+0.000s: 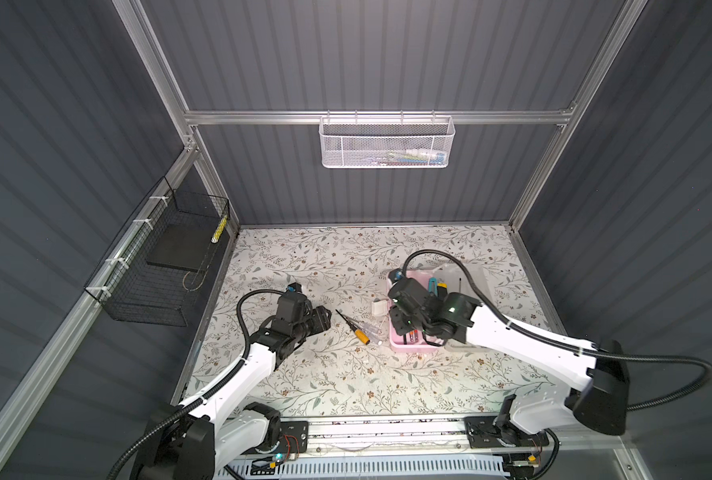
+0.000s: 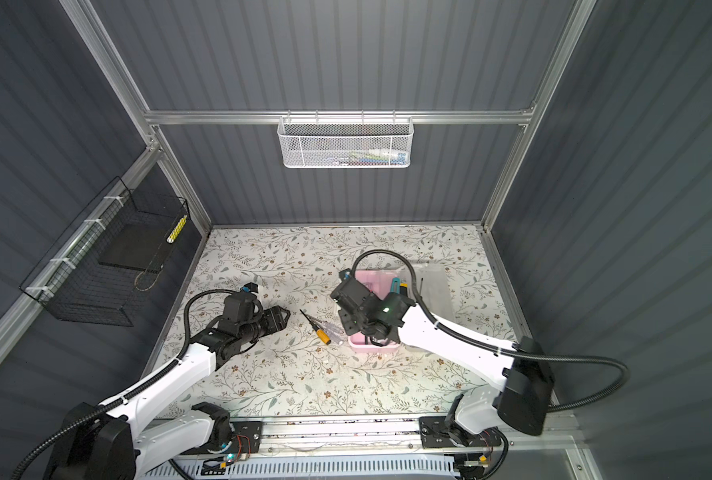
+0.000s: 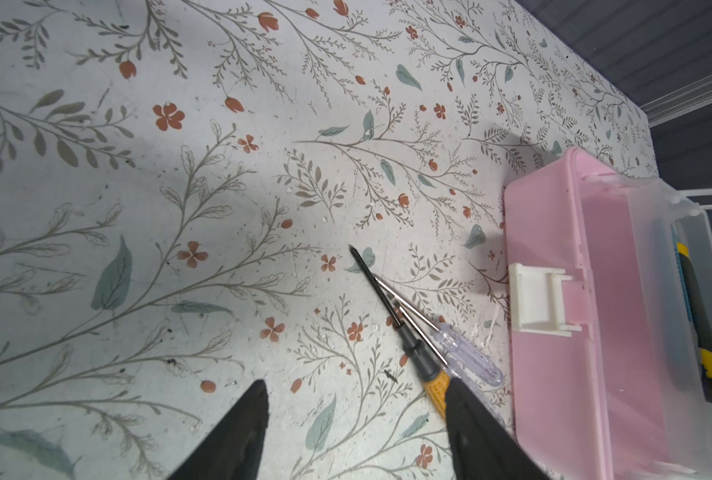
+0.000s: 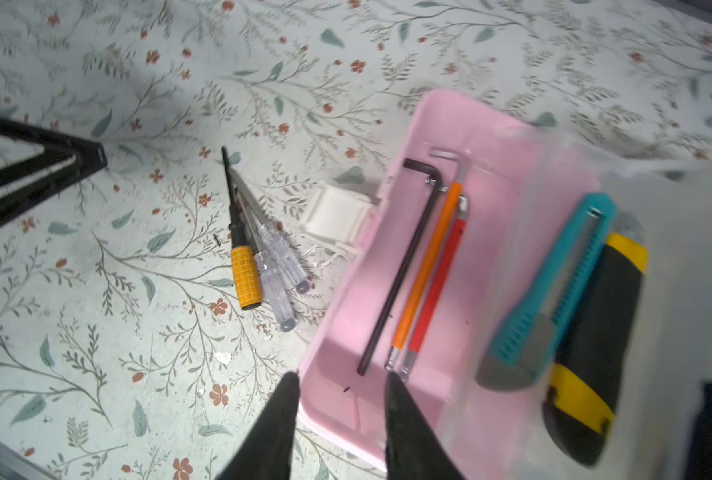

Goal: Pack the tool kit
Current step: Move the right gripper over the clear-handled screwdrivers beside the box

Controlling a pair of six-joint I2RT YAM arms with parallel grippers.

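The pink tool box (image 1: 412, 347) (image 4: 333, 324) stands open on the right of the floral table, its frosted lid (image 4: 678, 249) folded out beside it. Black (image 4: 404, 266), orange (image 4: 424, 266) and red hex keys (image 4: 437, 282) lie in the box. A teal knife (image 4: 553, 291) and a black-and-yellow knife (image 4: 595, 332) rest on the frosted part. A yellow-handled screwdriver (image 1: 360, 332) (image 3: 435, 384) and two clear-handled ones (image 3: 470, 353) lie on the table by the white latch (image 3: 532, 299). My left gripper (image 3: 356, 382) is open and empty, just left of them. My right gripper (image 4: 341, 374) is closing over the box's near corner.
A white mesh basket (image 1: 387, 143) hangs on the back rail. A black wire basket (image 1: 159, 257) is fixed to the left wall. Dark panel walls close the table in on three sides.
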